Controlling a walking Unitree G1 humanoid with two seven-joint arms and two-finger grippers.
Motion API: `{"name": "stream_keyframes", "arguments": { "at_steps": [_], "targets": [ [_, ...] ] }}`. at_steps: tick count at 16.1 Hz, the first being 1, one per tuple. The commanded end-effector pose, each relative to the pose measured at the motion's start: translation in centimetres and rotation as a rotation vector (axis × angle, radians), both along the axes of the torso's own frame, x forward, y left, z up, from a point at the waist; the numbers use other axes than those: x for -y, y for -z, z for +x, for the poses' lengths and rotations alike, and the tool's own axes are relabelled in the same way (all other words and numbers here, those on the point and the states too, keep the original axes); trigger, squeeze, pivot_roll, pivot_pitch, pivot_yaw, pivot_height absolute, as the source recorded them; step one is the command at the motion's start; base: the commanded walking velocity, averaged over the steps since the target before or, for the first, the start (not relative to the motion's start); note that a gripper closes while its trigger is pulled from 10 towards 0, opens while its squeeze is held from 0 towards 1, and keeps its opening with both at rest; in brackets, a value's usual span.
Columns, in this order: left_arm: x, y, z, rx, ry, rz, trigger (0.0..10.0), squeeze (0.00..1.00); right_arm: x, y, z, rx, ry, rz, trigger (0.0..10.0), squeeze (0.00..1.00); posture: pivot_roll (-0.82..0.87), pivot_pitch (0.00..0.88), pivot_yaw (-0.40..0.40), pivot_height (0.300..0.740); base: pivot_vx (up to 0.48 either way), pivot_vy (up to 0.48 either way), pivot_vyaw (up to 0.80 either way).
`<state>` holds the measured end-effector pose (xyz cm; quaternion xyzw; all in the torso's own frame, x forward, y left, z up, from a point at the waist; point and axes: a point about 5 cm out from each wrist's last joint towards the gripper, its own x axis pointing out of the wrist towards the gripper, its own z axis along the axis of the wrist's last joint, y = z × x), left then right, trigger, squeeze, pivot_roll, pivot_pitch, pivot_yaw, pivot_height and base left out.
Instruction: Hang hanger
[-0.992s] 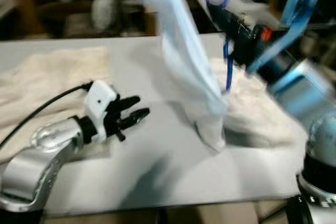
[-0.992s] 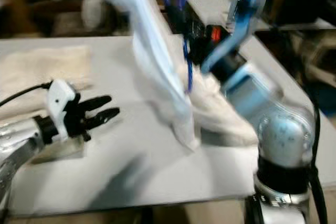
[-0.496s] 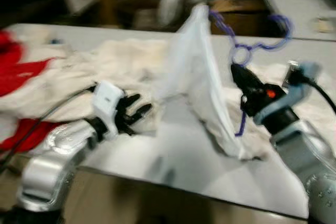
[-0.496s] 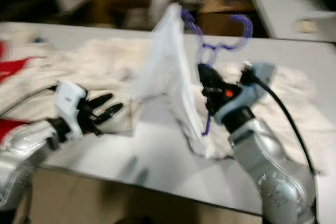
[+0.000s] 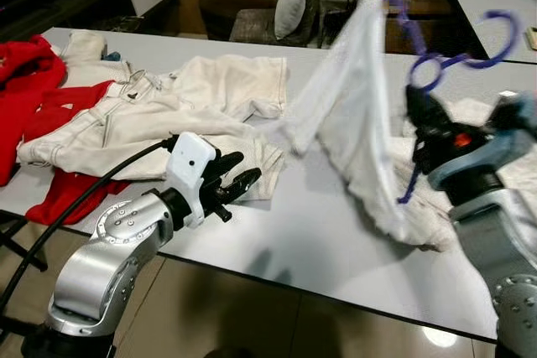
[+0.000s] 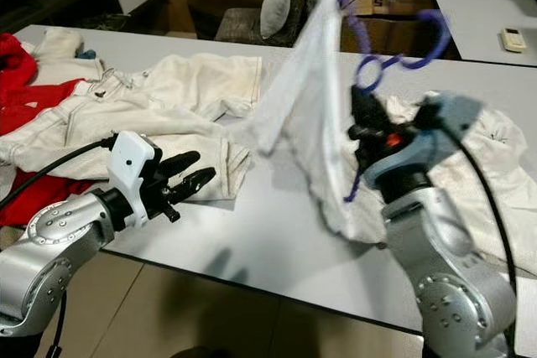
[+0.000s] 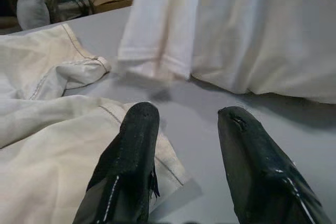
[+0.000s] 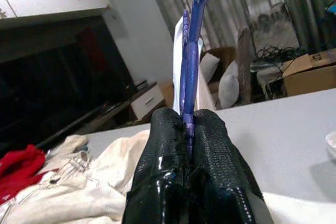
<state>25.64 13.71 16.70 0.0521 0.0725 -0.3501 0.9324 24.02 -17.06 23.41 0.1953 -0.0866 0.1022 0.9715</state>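
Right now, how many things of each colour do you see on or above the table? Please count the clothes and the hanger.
Red garments: 1, the red garment at the table's left end.
Cream garments: 2, the cream shorts and the cream cloth under the right arm.
White garments: 1, the white garment on the hanger.
Blue hangers: 1, the blue hanger, held in the right gripper.
Total: 5

White table (image 5: 310, 232), long, glossy top, front edge over tiled floor (image 5: 252, 316). Cream shorts (image 5: 168, 115) spread flat across left half, hem back from front edge. Red garment (image 5: 38, 81) at far left, partly under shorts, one end hanging off edge. Another white cloth (image 6: 495, 173) bunched on right side, likely clothing, blurred. Bare strip of tabletop between shorts and right-hand cloth.
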Motion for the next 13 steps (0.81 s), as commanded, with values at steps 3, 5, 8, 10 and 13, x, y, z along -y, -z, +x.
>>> {"name": "stream_keyframes", "arguments": {
  "at_steps": [3, 5, 8, 10, 13],
  "targets": [
    [0.0, -0.3, -0.1, 0.021, -0.034, -0.026, 10.0, 0.00, -0.8, -1.9, -0.1, 0.090, -0.074, -0.007, 10.0, 0.00, -0.12, 0.039, 0.028, 0.740, 0.000, 0.000, 0.00],
    [0.2, -0.2, -0.3, 0.024, -0.049, -0.043, 10.0, 0.00, -0.8, -2.0, 0.1, 0.085, -0.094, -0.049, 10.0, 0.00, -0.12, 0.041, 0.003, 0.740, 0.000, 0.000, 0.00],
    [0.8, -0.1, -0.8, 0.028, -0.062, -0.066, 10.0, 0.00, -0.8, -2.0, 0.2, 0.059, -0.150, -0.047, 10.0, 0.00, -0.14, 0.045, -0.035, 0.740, 0.000, 0.000, 0.00],
    [0.9, -0.1, -0.9, 0.031, -0.061, -0.072, 10.0, 0.00, -0.8, -1.9, 0.2, 0.050, -0.155, -0.044, 10.0, 0.00, -0.14, 0.045, -0.035, 0.740, -0.293, 0.000, 0.00],
    [1.0, -0.3, -0.8, 0.038, -0.063, -0.072, 10.0, 0.00, -1.0, -1.7, 0.3, 0.022, -0.183, -0.048, 10.0, 0.00, -0.14, 0.045, -0.032, 0.740, -0.304, 0.000, 0.00]
  ]
}}
